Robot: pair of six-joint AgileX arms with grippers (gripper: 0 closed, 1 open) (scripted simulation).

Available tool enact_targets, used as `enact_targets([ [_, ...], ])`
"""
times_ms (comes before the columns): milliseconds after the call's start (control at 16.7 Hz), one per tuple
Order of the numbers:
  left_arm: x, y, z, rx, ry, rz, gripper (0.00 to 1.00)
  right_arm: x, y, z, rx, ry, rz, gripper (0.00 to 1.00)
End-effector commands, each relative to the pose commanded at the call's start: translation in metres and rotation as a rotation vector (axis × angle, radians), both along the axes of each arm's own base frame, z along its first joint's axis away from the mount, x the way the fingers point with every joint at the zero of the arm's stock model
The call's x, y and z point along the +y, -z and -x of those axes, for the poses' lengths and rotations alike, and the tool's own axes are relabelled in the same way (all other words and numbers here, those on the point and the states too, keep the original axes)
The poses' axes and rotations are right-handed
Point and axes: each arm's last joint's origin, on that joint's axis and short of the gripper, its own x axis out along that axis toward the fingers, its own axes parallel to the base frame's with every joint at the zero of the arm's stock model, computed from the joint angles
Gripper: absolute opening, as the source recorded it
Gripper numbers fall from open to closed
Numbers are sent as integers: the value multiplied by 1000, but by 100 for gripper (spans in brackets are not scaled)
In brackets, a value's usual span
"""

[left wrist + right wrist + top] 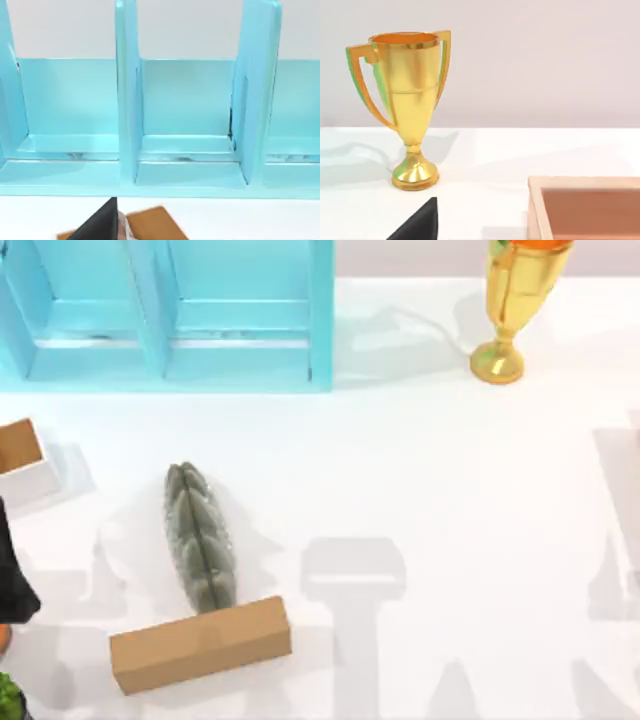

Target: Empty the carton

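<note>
From above, the white table (pixel 450 470) carries a light blue shelf unit (pixel 170 315) at the far left, with upright dividers and its open compartments facing the near side. A gold trophy (pixel 512 300) stands at the far right. Near the middle left lies a grey ridged oblong object (pixel 200 537), and its near end touches a long tan block (pixel 200 644) that lies crosswise and slightly tilted. At the left edge sits a small white box with a brown top (pixel 20 455). A dark part of the left arm (pixel 12 575) shows at the left edge below that box. In the left wrist view, the blue shelf unit (pixel 160 125) faces the camera; a dark fingertip (pixel 100 222) of the left end effector sits just before the brown-topped box (pixel 152 225); whether it is spread or pressed together I cannot tell. In the right wrist view, the trophy (pixel 407 105) stands on the table beside a pinkish-brown open tray (pixel 585 207), and a dark fingertip (pixel 422 222) shows; the right end effector's state I cannot tell. I cannot make out the carton anywhere.
</note>
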Motion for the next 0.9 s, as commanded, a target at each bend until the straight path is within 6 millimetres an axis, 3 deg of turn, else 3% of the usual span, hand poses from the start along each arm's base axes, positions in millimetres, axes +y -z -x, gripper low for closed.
enact_targets([
  [240, 0, 0, 0, 0, 0, 0, 100, -2, -5, 0, 32, 14, 14, 100],
  [540, 0, 0, 0, 0, 0, 0, 100, -13, -42, -9, 287, 99, 96, 100],
  [900, 0, 0, 0, 0, 0, 0, 100, -50, -84, -63, 856, 157, 149, 100],
])
